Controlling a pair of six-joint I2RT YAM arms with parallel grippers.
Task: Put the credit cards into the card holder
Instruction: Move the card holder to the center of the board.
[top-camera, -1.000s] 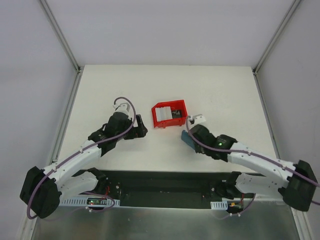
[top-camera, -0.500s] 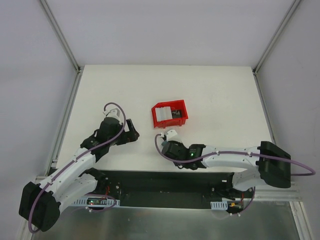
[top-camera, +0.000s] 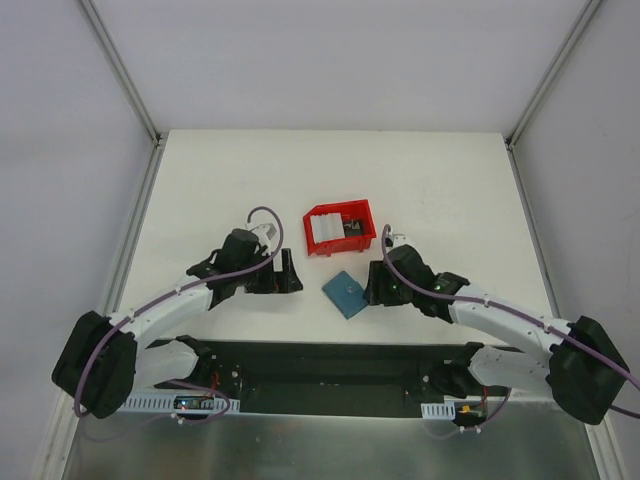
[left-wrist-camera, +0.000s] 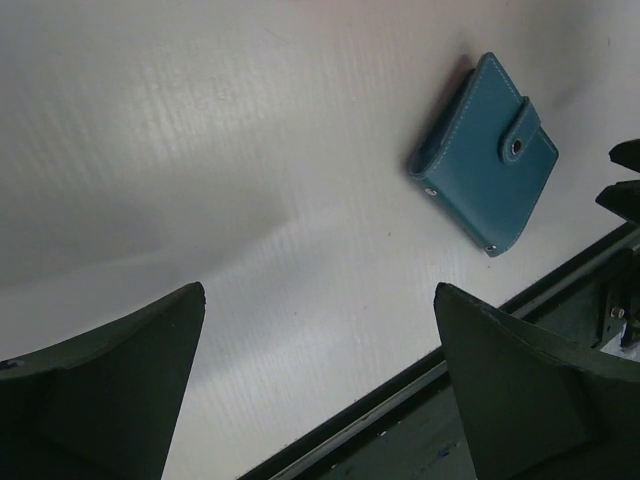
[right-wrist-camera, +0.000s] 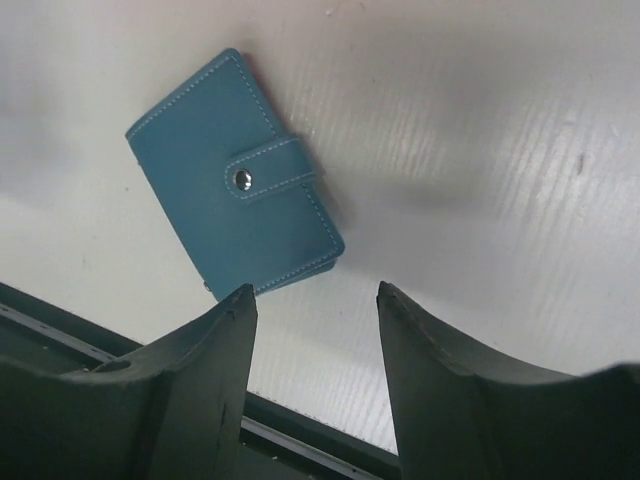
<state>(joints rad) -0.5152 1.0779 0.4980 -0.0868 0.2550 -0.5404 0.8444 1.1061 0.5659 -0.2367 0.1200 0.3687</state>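
From the top camera I see the card holder (top-camera: 346, 293) lying flat on the white bench (top-camera: 220, 180), closed, near the front edge and between my two arms. The red bin (top-camera: 341, 228) sits just behind it, apart from it. In the bin's left part there is a white stack that I take to be the credit cards (top-camera: 324, 231); I cannot make out single cards. The left pincer (top-camera: 287, 272) is low over the bench to the left of the card holder, well clear of it. The right pincer (top-camera: 371, 286) is just beside the card holder's right edge; from here I cannot tell whether it touches.

On the left wrist camera the left pincer (left-wrist-camera: 318, 300) is spread wide, with only bare bench between its two dark fingers (left-wrist-camera: 110, 395). The card holder (left-wrist-camera: 483, 150) lies ahead and to the right, teal, with its clasp tab snapped down over the face. Dark tips at the right edge of this view look like the other arm's fingers, close to the card holder.

On the right wrist camera the right pincer (right-wrist-camera: 313, 295) stands parted, holding nothing; white bench shows through the gap. The card holder (right-wrist-camera: 235, 215) lies flat, up and to the left, its near corner right at the tip of the left-hand finger (right-wrist-camera: 190, 390). I cannot tell whether they touch. Its tab is shut over the metal snap.
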